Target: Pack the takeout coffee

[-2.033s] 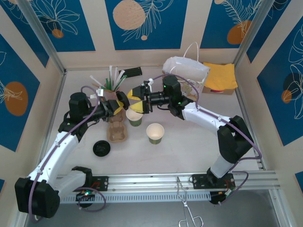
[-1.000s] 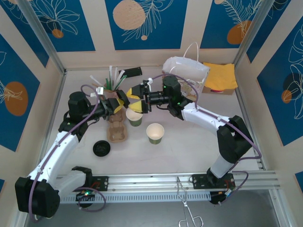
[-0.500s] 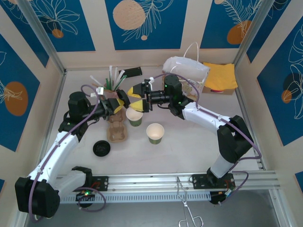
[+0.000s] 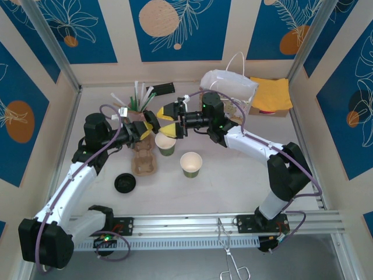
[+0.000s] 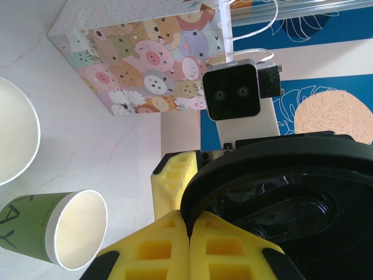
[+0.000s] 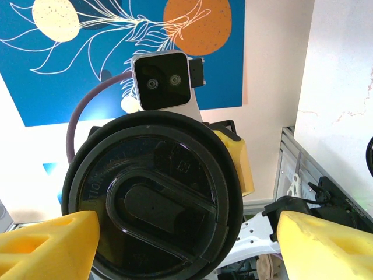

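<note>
- A spare lid (image 4: pixel 125 182) lies flat on the tabletop (image 4: pixel 233 181), nearest my left arm. Just beyond it sits the cardboard carrier (image 4: pixel 144 158).
- My left gripper (image 5: pixel 187 224) is clamped together on the rim of a black lid (image 5: pixel 274 192), holding it on edge above the carrier's far end.
- That lid (image 6: pixel 154 198) faces my right wrist squarely, its flat plane standing across the line between my two arms.
- My right gripper (image 6: pixel 186 245) stands wide apart around the lid and grips nothing. One finger is just beside the rim, the other clearly off it.
- Closing on the lid looks like the next move for my right gripper.
- The green cup (image 4: pixel 166 144) stands open just below the two grippers.
- A second cup (image 4: pixel 191 164) stands near it, and the bag (image 4: pixel 230 87) is behind my right arm.
</note>
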Robot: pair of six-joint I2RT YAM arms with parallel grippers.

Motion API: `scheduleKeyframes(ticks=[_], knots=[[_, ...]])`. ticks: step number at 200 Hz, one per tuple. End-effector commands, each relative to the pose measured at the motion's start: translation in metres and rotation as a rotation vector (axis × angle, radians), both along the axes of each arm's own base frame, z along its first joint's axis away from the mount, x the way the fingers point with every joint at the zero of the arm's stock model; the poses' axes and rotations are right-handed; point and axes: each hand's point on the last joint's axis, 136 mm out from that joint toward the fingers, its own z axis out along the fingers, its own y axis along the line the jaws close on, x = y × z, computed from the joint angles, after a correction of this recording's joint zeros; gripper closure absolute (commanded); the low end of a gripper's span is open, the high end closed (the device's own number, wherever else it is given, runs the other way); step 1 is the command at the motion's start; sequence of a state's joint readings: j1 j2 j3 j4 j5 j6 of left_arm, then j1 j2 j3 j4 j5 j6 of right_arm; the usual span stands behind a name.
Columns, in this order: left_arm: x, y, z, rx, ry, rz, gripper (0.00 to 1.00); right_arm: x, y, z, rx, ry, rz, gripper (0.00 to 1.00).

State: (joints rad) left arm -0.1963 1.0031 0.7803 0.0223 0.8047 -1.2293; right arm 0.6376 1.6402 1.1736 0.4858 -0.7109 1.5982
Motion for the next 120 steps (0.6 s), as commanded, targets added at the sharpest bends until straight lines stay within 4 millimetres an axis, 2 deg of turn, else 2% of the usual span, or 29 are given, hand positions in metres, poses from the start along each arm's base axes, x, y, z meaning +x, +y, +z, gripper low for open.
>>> scheduleKeyframes(ticks=[1,43,120], knots=[[-0.002,0.002,0.005,-0.006,-0.029,-0.014,0.99,-0.006,0.0,0.028,0.038,-0.081,0.014,0.19],[-0.002,0.002,0.005,-0.007,-0.03,-0.013,0.99,-0.006,-0.003,0.034,0.041,-0.096,0.002,0.19],[-0.002,0.002,0.003,-0.004,-0.021,-0.014,0.99,-0.016,0.004,0.038,0.051,-0.118,0.04,0.16]])
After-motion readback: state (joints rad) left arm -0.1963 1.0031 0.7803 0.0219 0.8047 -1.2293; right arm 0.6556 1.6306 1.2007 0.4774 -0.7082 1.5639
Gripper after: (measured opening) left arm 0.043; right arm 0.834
